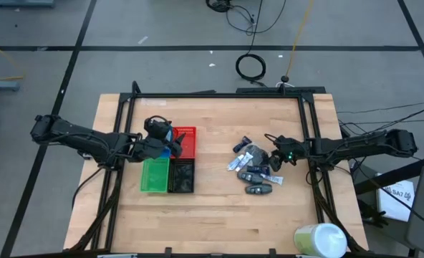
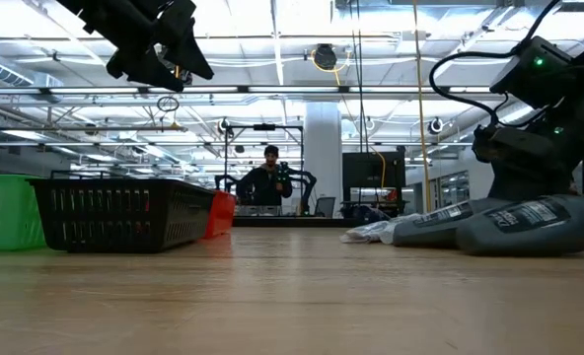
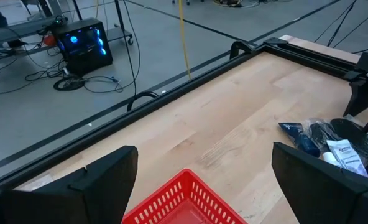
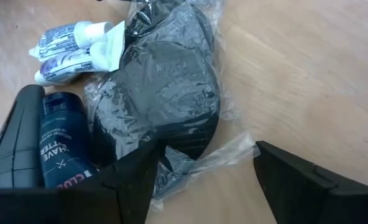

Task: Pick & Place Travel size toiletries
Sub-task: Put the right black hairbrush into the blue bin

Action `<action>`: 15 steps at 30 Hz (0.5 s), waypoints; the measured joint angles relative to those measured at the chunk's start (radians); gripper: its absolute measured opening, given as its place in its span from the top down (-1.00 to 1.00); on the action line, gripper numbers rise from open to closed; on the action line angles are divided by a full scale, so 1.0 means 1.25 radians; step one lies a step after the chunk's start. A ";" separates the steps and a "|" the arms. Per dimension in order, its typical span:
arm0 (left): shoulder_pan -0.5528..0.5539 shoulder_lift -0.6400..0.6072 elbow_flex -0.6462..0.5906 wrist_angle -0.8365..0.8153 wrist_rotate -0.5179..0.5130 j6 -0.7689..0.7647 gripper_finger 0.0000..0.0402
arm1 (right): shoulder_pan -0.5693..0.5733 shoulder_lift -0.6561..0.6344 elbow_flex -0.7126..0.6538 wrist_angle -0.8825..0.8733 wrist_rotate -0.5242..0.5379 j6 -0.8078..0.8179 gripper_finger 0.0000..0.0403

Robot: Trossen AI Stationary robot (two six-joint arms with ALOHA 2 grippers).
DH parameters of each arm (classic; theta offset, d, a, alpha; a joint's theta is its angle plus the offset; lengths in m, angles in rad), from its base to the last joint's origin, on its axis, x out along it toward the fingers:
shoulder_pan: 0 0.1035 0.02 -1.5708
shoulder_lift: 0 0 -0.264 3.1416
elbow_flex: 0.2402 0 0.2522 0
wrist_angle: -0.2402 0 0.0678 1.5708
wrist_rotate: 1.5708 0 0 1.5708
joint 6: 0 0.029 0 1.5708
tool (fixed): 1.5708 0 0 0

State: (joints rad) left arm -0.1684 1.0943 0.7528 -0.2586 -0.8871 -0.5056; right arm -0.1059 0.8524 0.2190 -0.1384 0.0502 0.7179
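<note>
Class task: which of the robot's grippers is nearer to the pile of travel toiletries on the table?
Right. The right gripper hovers at the toiletries pile; the left gripper is far across the table over the red tray.

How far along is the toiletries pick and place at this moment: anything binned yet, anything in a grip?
Done: nothing visibly; no toiletry shows in the red tray, green tray or black tray. In hand: the right end effector is open, low at the toiletries pile, beside a plastic-wrapped dark pack, gripping nothing. The left end effector hangs open over the trays. Left: the whole pile.
</note>
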 joint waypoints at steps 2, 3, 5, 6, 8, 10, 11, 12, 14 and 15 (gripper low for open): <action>0.000 0.000 0.000 0.000 0.000 0.000 -0.81 | 0.000 0.000 0.000 0.001 0.000 -0.003 -0.18; 0.000 0.000 0.000 0.000 0.000 0.000 -0.81 | 0.000 0.000 0.000 0.002 0.000 -0.005 -0.14; 0.000 0.000 0.000 0.001 0.000 0.000 -0.81 | 0.000 0.000 0.000 0.003 0.000 -0.011 -0.06; 0.000 0.000 0.000 0.001 0.000 0.000 -0.81 | 0.000 0.000 0.000 0.003 0.000 -0.013 -0.01; 0.000 0.000 0.000 0.001 0.000 0.000 -0.81 | 0.000 0.000 0.000 0.005 0.000 -0.015 0.10; 0.000 0.000 0.000 0.001 0.000 0.000 -0.81 | 0.000 0.000 0.000 0.006 0.000 -0.016 0.22; 0.000 0.000 0.000 0.001 0.000 0.000 -0.81 | 0.000 0.000 0.000 0.006 0.000 -0.017 0.27; 0.000 0.000 0.000 0.001 0.000 0.000 -0.81 | 0.000 0.000 0.000 0.006 0.000 -0.018 0.33; 0.000 0.000 0.000 0.001 0.000 0.000 -0.81 | 0.000 0.000 0.000 0.006 0.001 -0.019 0.46; 0.000 0.000 0.000 0.001 0.000 0.000 -0.81 | 0.000 0.000 0.000 0.007 0.001 -0.022 0.52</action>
State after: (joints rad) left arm -0.1684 1.0943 0.7528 -0.2573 -0.8875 -0.5056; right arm -0.1058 0.8523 0.2184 -0.1302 0.0512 0.6902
